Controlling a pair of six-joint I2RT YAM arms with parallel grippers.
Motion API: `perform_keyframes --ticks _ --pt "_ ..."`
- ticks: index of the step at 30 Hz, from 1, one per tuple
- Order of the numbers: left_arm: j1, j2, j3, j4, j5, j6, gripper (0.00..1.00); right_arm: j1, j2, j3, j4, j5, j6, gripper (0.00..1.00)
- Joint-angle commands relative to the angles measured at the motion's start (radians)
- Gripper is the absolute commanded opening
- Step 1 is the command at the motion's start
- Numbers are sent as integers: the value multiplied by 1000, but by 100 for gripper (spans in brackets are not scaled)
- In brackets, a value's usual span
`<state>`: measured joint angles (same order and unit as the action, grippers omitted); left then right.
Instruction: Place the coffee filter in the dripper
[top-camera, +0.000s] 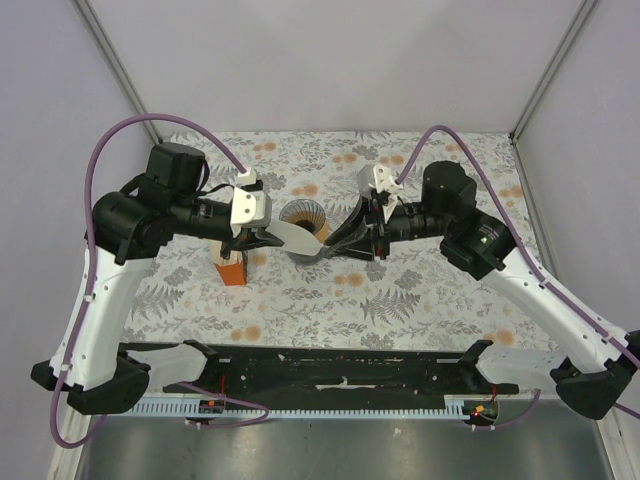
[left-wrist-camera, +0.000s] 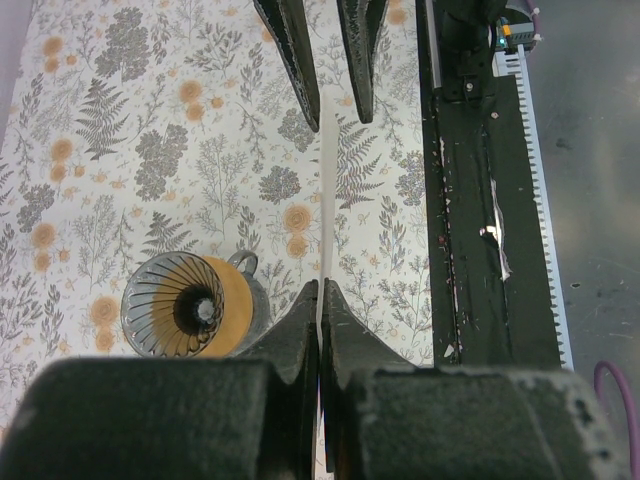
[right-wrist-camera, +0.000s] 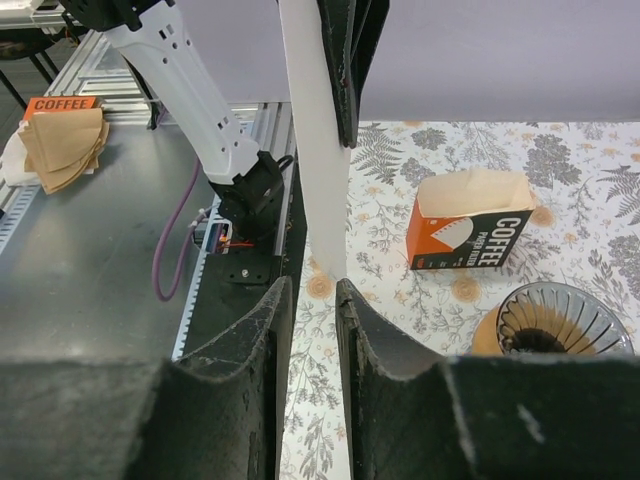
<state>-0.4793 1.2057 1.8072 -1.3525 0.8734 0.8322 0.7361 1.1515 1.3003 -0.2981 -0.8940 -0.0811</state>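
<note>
The coffee filter (top-camera: 298, 240) is a flat white paper sheet held in the air between the two arms. My left gripper (top-camera: 272, 238) is shut on one end of it; the left wrist view shows the filter (left-wrist-camera: 322, 200) edge-on, pinched at the left gripper (left-wrist-camera: 321, 290). In the right wrist view the filter (right-wrist-camera: 315, 150) hangs as a white strip, its far end just at the tips of my right gripper (right-wrist-camera: 312, 285), whose jaws stand apart on either side without touching it. The dripper (top-camera: 303, 213), orange-tan with a dark ribbed cone, stands on the table just behind the filter (left-wrist-camera: 190, 305) (right-wrist-camera: 550, 320).
An orange and black coffee filter packet (right-wrist-camera: 468, 235) stands on the floral tablecloth left of the dripper, under the left arm (top-camera: 232, 268). A black rail (left-wrist-camera: 470, 200) runs along the table's near edge. A stack of brown filters (right-wrist-camera: 65, 145) lies off the table.
</note>
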Motion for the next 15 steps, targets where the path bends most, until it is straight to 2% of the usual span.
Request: perform_keyframes --ticks 1,5,15 --pt "-4 -15 6 -62 30 35 2 5 13 54 65 -20 32 28" --pt "-4 -15 4 -63 32 38 2 6 23 60 71 0 40 20" --pt "-4 -18 3 -62 36 36 2 5 37 62 73 36 43 14"
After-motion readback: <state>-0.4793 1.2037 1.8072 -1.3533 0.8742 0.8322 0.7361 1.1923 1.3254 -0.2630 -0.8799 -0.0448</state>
